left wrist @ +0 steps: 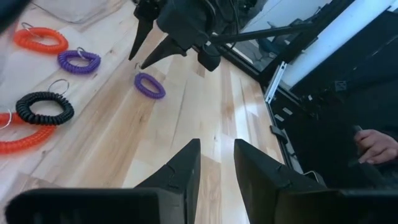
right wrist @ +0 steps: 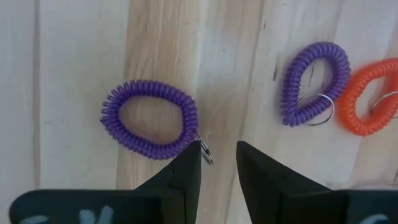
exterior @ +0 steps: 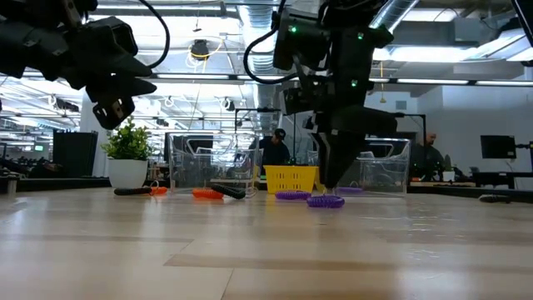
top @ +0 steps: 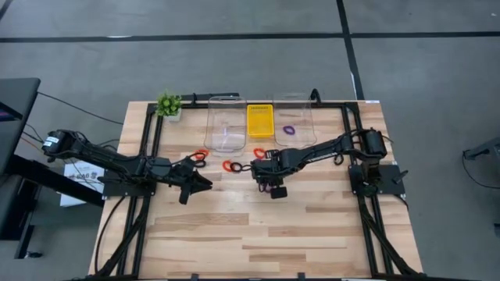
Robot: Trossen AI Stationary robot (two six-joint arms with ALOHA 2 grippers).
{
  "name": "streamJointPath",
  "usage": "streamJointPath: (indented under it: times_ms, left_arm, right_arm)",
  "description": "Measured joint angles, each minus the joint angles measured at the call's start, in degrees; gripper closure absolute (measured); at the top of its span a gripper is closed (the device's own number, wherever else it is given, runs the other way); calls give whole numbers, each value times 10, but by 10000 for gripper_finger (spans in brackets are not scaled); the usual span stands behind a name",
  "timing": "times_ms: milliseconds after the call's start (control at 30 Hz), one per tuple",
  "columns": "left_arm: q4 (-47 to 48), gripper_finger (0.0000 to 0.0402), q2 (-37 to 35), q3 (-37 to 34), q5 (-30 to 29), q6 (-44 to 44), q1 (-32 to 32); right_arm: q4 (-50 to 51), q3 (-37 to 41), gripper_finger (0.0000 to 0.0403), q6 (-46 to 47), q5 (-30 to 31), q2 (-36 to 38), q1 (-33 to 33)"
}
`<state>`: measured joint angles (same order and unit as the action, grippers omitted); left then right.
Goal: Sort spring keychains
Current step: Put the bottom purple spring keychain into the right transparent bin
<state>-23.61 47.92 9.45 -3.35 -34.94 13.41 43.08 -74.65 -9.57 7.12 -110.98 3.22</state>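
Note:
Several spring keychains lie flat on the wood in the left wrist view: an orange one (left wrist: 40, 39), two purple ones (left wrist: 79, 60) (left wrist: 150, 85), a black one (left wrist: 43, 107) and another orange one (left wrist: 18, 137). One more purple keychain (top: 288, 129) lies in the right clear container (top: 294, 117). My right gripper (right wrist: 217, 146) is open and points down at the table, just beside the nearer purple keychain (right wrist: 149, 118). My left gripper (left wrist: 216, 144) is open and empty, held above the table to the left of the keychains (top: 201, 183). My right gripper comes from above, pointing down. One fingertip (right wrist: 194, 152) stands right at the small metal ring (right wrist: 206, 154) on the purple keychain's edge. Whether it touches the ring, I cannot tell. The keychain lies flat on the table, outside the gap between the fingers.
Two clear containers (top: 225, 123) stand at the far edge with a yellow tray (top: 259, 121) between them, and a small green plant (top: 169, 105) to their left. Red keychains (top: 232, 166) lie before the containers. A person's hand (left wrist: 376, 143) shows beyond the table's right side.

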Motion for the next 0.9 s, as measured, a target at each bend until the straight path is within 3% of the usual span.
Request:
streamJointPath:
  times_ms: [900]
  left_arm:
    - [0, 307, 0, 0, 4, 0, 0]
  right_arm:
    - [-4, 1, 310, -30, -24, 0, 4]
